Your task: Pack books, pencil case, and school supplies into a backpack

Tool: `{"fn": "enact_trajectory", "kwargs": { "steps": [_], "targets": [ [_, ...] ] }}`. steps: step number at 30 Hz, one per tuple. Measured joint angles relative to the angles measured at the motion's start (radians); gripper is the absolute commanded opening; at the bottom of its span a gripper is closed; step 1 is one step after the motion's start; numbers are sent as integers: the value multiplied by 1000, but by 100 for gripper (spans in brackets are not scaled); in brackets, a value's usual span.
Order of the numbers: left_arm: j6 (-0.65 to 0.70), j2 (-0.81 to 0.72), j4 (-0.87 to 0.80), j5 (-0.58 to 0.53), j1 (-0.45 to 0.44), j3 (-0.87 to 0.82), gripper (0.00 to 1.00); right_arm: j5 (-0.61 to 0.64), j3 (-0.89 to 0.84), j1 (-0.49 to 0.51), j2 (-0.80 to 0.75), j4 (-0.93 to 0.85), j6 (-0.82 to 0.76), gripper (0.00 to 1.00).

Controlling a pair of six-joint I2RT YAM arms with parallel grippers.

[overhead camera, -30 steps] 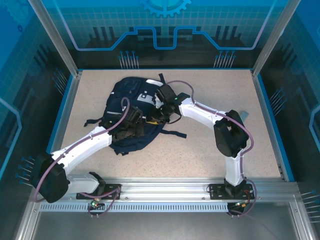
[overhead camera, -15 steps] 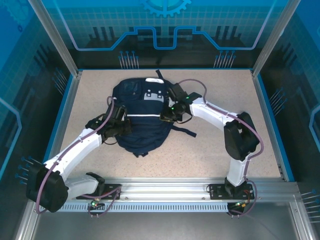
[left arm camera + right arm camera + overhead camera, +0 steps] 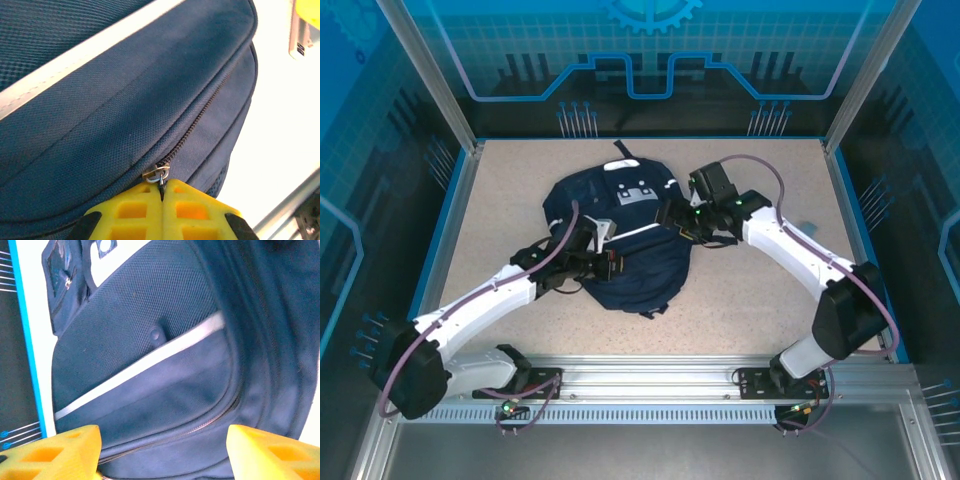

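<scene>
The navy backpack (image 3: 630,245) lies flat in the middle of the table, its white dotted patch (image 3: 636,192) toward the far side. My left gripper (image 3: 605,263) is at its near-left edge. In the left wrist view the yellow fingers (image 3: 162,192) are shut on the metal zipper pull (image 3: 159,174), where the zip (image 3: 200,117) runs along the blue fabric (image 3: 125,95). My right gripper (image 3: 672,217) stands open at the backpack's right side; its fingertips (image 3: 50,452) straddle the front pocket (image 3: 150,390) without touching it. Books, pencil case and school supplies are out of view.
Raised blue borders (image 3: 448,215) frame the speckled table (image 3: 770,290), and an aluminium rail (image 3: 650,375) runs along the near edge. A small pale object (image 3: 807,228) lies at the right. A dark strap (image 3: 623,149) sticks out from the backpack's far end.
The right gripper has opened, let go of the backpack and drawn back to the right. The backpack has shifted right and turned. The left gripper moved right, still shut on the zipper pull.
</scene>
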Motion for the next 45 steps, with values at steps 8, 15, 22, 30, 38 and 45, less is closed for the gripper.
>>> {"fn": "enact_trajectory", "kwargs": {
  "steps": [8,15,22,30,38,45],
  "targets": [
    [-40,67,53,5,-45,14,0,-79,-117,35,-24,86,203,65],
    [-40,94,53,4,-55,42,0,-118,-108,64,35,137,276,58],
    [-40,95,40,-7,-55,45,0,-125,-83,65,110,134,303,36],
    [10,95,-61,-95,-60,85,0,-106,-83,63,112,138,314,15],
    [74,31,-159,-101,6,87,0,-61,-66,62,98,116,288,10],
    [112,-11,-220,-111,95,87,0,-26,-64,62,87,103,269,9]
  ]
}}
